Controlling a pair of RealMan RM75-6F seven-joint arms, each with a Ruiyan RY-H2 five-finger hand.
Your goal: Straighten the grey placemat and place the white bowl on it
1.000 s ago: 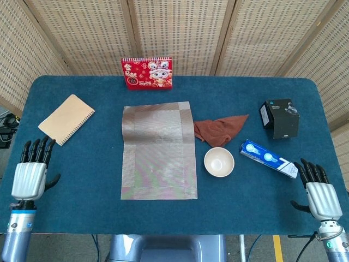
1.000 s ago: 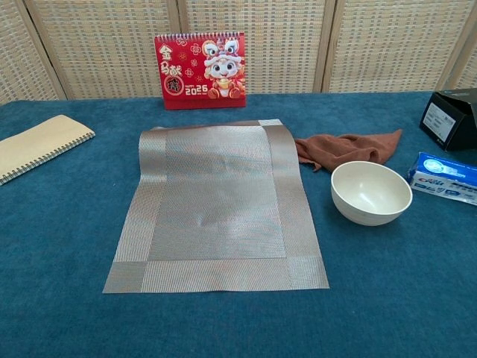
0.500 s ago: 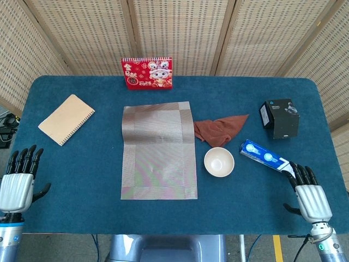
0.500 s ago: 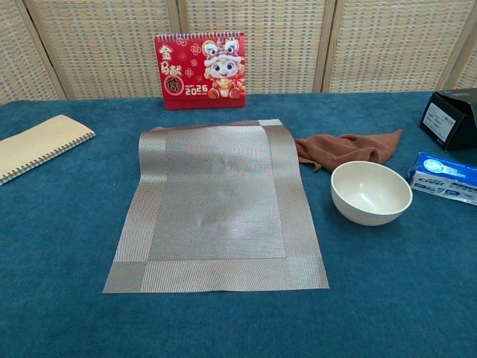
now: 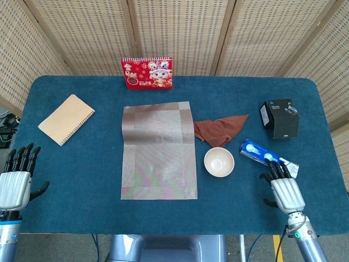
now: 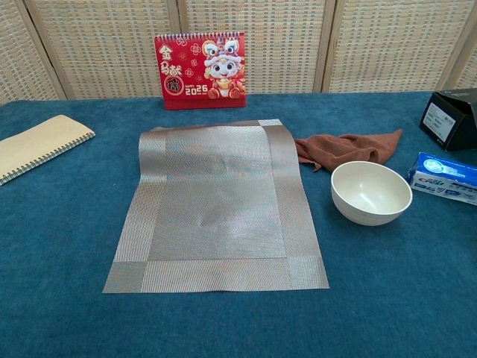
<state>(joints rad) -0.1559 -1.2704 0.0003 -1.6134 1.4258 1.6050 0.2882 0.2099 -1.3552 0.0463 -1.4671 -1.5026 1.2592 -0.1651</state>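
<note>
The grey placemat (image 5: 158, 150) (image 6: 216, 205) lies with its far end curled up in the middle of the blue table, its long side running away from me. The white bowl (image 5: 219, 162) (image 6: 371, 192) stands upright and empty on the cloth just right of the mat, not touching it. My left hand (image 5: 14, 180) hovers at the table's near left corner, fingers straight and apart, holding nothing. My right hand (image 5: 282, 186) is over the near right part of the table, right of the bowl, fingers extended and empty. Neither hand shows in the chest view.
A brown rag (image 5: 219, 129) lies behind the bowl. A blue toothpaste box (image 5: 266, 158) sits right of the bowl, close to my right hand. A black box (image 5: 280, 118) is at far right, a red calendar (image 5: 146, 72) at the back, a spiral notebook (image 5: 66, 118) at left.
My right hand has moved left and forward onto the table towards the toothpaste box. My left hand shifted a little at the near left corner. Mat and bowl have not moved.
</note>
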